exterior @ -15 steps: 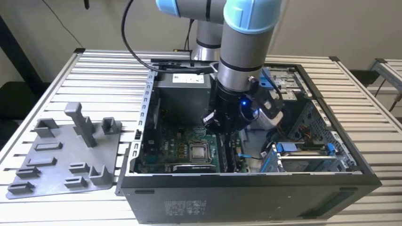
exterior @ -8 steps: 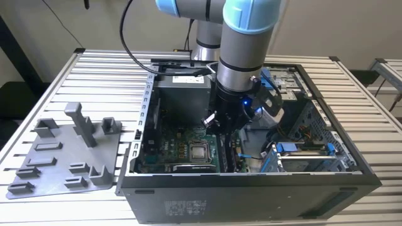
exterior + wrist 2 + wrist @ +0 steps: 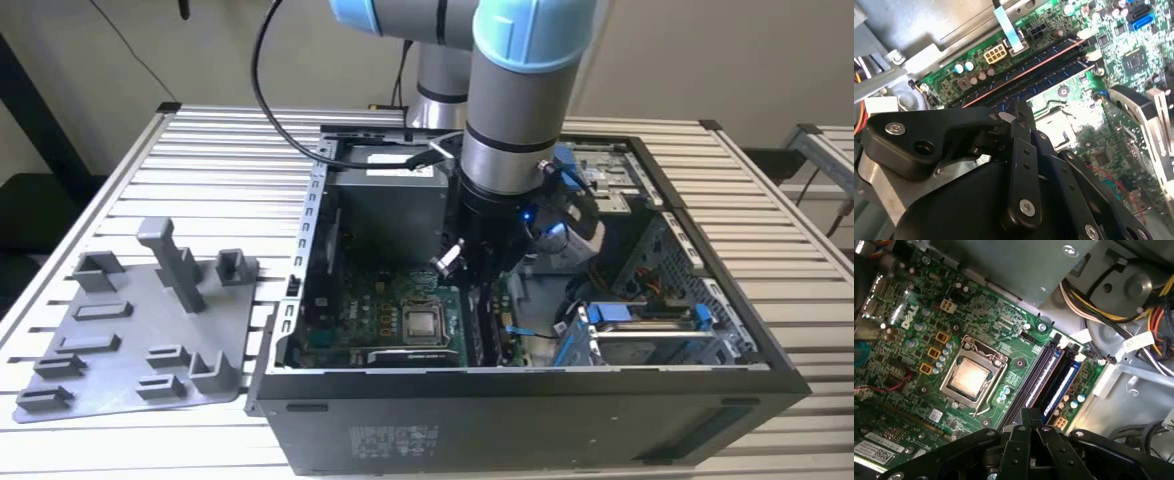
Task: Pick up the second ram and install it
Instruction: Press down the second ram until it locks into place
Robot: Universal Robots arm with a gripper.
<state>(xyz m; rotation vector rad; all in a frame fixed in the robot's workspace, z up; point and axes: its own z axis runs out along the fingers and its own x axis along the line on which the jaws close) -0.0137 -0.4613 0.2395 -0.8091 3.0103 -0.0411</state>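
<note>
The second ram (image 3: 1043,377) stands edge-up in a memory slot on the green motherboard (image 3: 1004,325). It shows as a thin pale line between the black and blue slots, and in the second wrist view as a pinkish edge (image 3: 1024,75). My gripper (image 3: 1030,414) hangs inside the open computer case, just above one end of that stick, with its black fingers (image 3: 1021,150) pressed together and nothing visible between them. I cannot tell whether the tips touch the stick. In the exterior view the gripper (image 3: 470,270) sits low over the slots beside the processor socket (image 3: 423,323).
The case walls (image 3: 534,385) surround the arm. A bundle of power cables (image 3: 1094,305) and a metal bracket lie close to the slots. A drive cage (image 3: 641,325) fills the case's side toward the exterior view's right. The grey fixture plate (image 3: 134,340) lies on the table at that view's left.
</note>
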